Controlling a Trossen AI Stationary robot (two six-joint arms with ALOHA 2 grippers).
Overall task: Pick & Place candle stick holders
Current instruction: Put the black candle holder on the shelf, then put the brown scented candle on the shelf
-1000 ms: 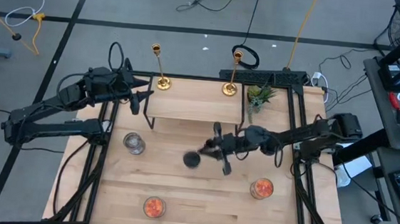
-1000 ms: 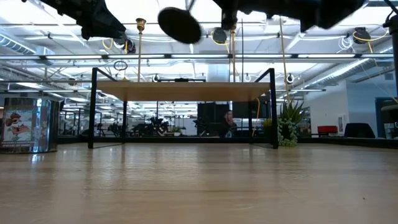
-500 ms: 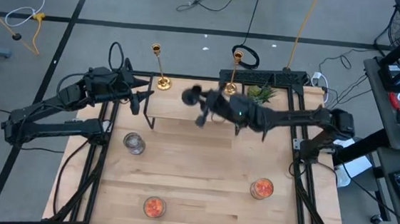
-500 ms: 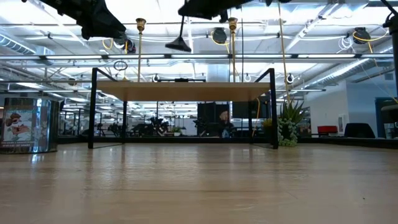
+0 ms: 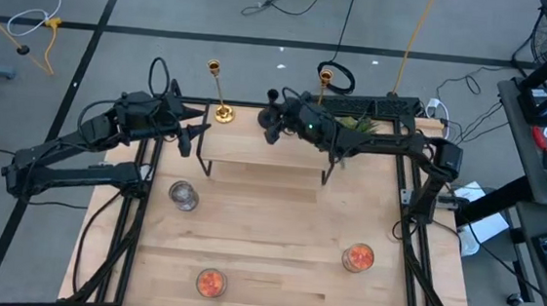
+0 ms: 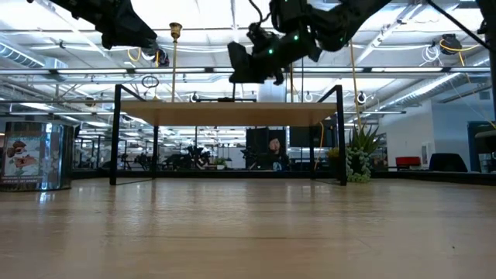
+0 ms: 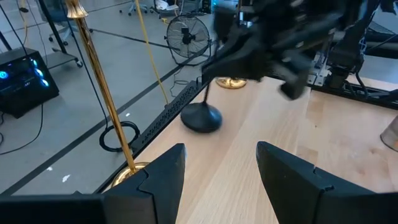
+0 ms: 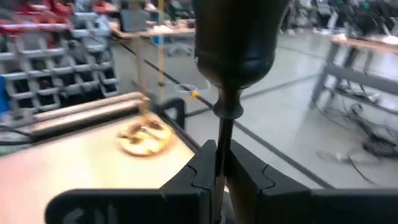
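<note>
The black candlestick [image 5: 270, 123] stands upright over the raised wooden shelf [image 5: 254, 147], between two gold candlesticks [image 5: 221, 98] [image 5: 323, 79] that stand on their round bases at the shelf's far edge. My right gripper [image 5: 284, 118] is shut on it. Its round base [image 7: 201, 117] is at or just above the shelf top; I cannot tell whether it touches. My left gripper [image 7: 221, 174] is open and empty at the shelf's left end, beside the left gold candlestick [image 7: 99, 87]. My right gripper pinches the black candlestick's thin stem [image 8: 222, 127] between its two fingers [image 8: 202, 168], just below the top cup [image 8: 239, 37]. The fingers come roughly level from the table's right side and lie across the stem. The candlestick is upright, its base below the fingers.
A small green plant [image 5: 356, 130] stands at the shelf's right end under the right arm. On the table nearer me are a clear glass [image 5: 184, 197] and two jars with orange contents [image 5: 358, 257] [image 5: 209, 283].
My right gripper has gone from the table's middle up and toward the far edge, then a little down over the shelf, still shut on the black candlestick. The candlestick has turned from lying tipped, base toward the left, to upright between the gold ones.
</note>
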